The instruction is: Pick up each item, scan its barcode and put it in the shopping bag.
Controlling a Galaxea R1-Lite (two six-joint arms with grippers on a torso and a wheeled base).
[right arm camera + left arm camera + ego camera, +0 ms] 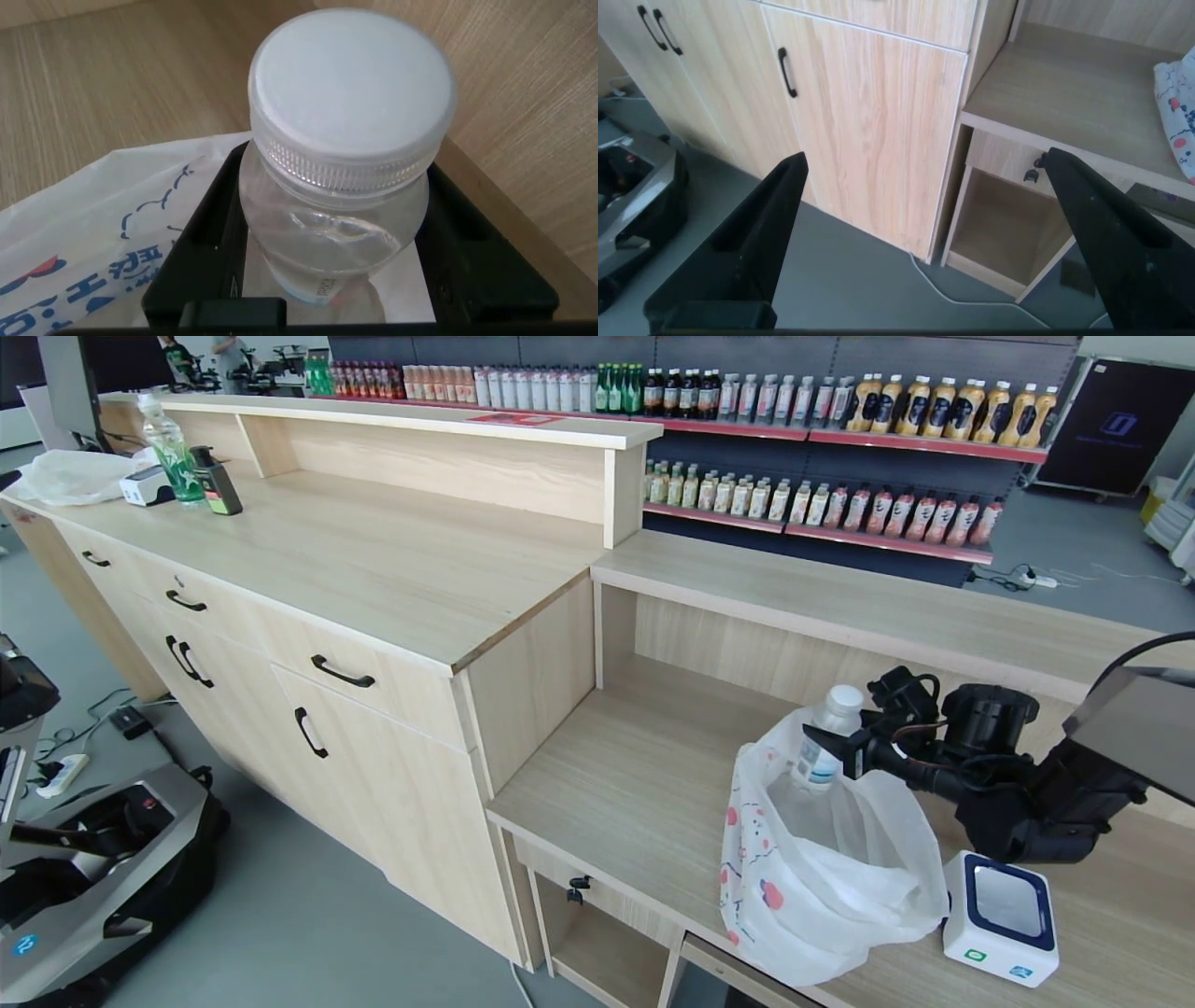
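Observation:
A clear water bottle (828,737) with a white cap (350,89) stands upright over the mouth of the white patterned shopping bag (822,868) on the low counter. My right gripper (834,747) is shut on the bottle's body just below the neck, its black fingers (210,233) on either side of the bottle (332,233). The bag's printed edge (103,247) lies under them. A white barcode scanner (1002,917) sits on the counter beside the bag. My left gripper (924,243) hangs open over the grey floor in front of the cabinet doors.
A tall counter (373,560) with drawers rises left of the low desk (635,775). On its far end stand a green bottle (171,448), a dark pump bottle (217,482) and a plastic bag (70,476). Shelves of drinks (822,401) line the back.

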